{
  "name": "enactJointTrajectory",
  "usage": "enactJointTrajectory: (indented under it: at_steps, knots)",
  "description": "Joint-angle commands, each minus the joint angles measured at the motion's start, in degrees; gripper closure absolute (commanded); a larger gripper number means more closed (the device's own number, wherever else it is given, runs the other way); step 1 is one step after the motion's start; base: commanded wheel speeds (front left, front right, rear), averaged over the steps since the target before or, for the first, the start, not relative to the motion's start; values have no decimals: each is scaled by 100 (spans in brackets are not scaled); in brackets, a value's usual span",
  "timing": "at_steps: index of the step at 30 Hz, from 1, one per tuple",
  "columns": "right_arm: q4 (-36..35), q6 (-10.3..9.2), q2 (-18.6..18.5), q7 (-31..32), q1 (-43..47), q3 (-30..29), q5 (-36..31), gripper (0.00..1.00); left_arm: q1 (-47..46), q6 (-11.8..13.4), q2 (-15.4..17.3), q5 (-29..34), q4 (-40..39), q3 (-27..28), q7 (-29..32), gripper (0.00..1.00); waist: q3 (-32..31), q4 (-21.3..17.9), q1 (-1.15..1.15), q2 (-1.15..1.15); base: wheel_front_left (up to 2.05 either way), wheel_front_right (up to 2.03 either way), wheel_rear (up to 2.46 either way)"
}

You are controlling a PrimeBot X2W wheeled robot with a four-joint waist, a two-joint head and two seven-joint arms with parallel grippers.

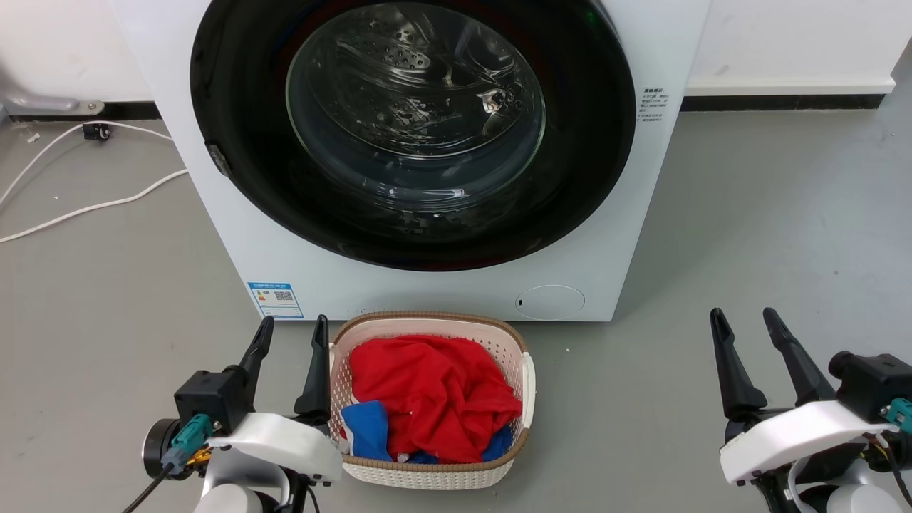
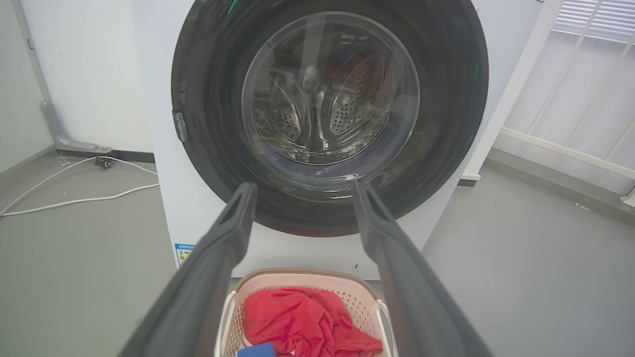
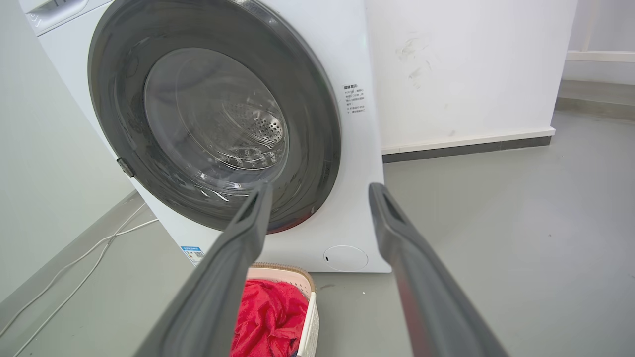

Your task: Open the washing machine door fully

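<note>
Head view: the left gripper (image 1: 294, 322) has its two dark fingers spread apart with nothing between them, the inner one just beside the rim of a white laundry basket (image 1: 427, 317); the right gripper (image 1: 742, 315) is likewise spread and empty, well apart from the basket, over the grey floor (image 1: 748, 235). The basket holds a crumpled red garment (image 1: 434, 392) and stands just before the white washing machine (image 1: 285, 263). The washing machine door (image 1: 413, 128) sits closed, flat against the machine's front, beyond both grippers.
</note>
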Motion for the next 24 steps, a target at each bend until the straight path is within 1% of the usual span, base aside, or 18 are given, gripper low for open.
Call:
enactJointTrajectory:
  at_steps: [1,9,17,24]
  knots:
    - [-74,2,10,-38,14,3,-170,0,-112,15,42,158,-21,-38,-62,0,-1,-1,0,0,0,0,0]
    - [-111,2,33,-83,45,33,-545,0,-106,31,43,466,20,-91,-159,0,0,-5,0,0,0,0,0]
    - [-140,1,70,-143,39,2,-852,0,-94,-123,-50,581,125,-33,-247,0,8,-1,0,0,0,0,0]
    - [-150,1,103,-192,70,-21,-1140,0,-91,-201,-107,811,174,10,-324,0,0,7,0,0,0,0,0]
